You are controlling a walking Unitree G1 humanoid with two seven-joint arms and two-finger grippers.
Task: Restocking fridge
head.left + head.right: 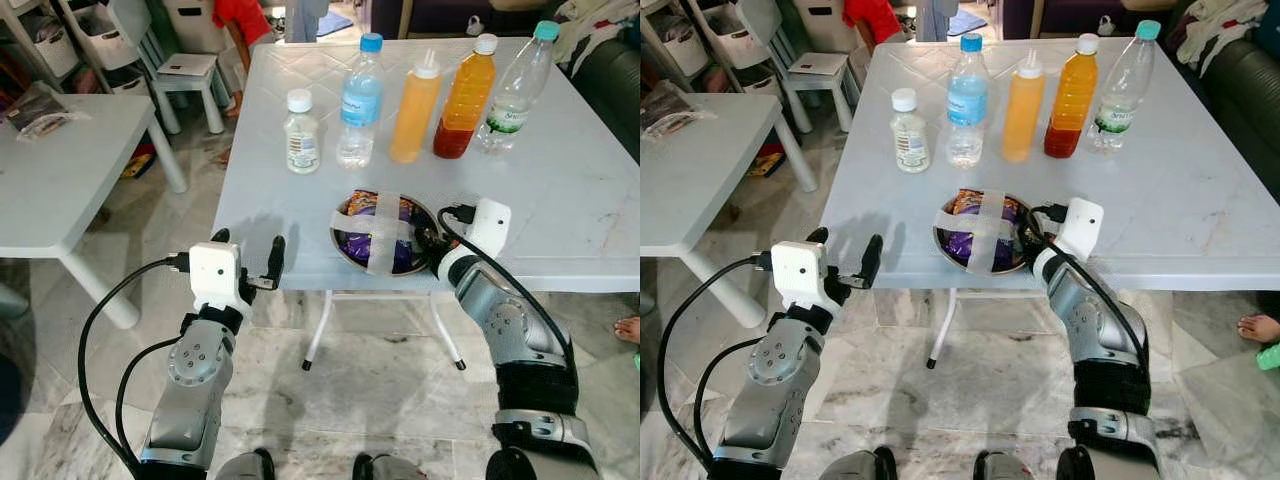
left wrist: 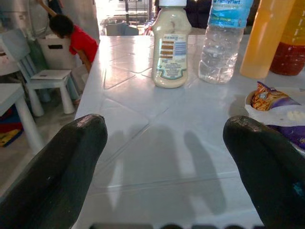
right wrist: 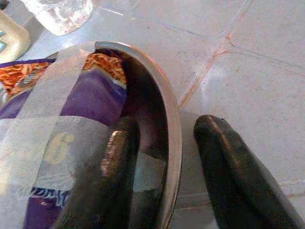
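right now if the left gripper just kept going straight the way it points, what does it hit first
Probably the small white-capped bottle, which stands nearly dead ahead of the open left gripper. Bare table lies between; the blue-capped water bottle stands just beside that line.

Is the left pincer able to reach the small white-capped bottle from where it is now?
Probably yes. The left pincer is open at the table edge, and bare tabletop lies between it and the small bottle; the bowl sits off to the side.

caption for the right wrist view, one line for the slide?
Right gripper straddling the rim of the taped metal bowl, one finger inside beside the purple snack packet.
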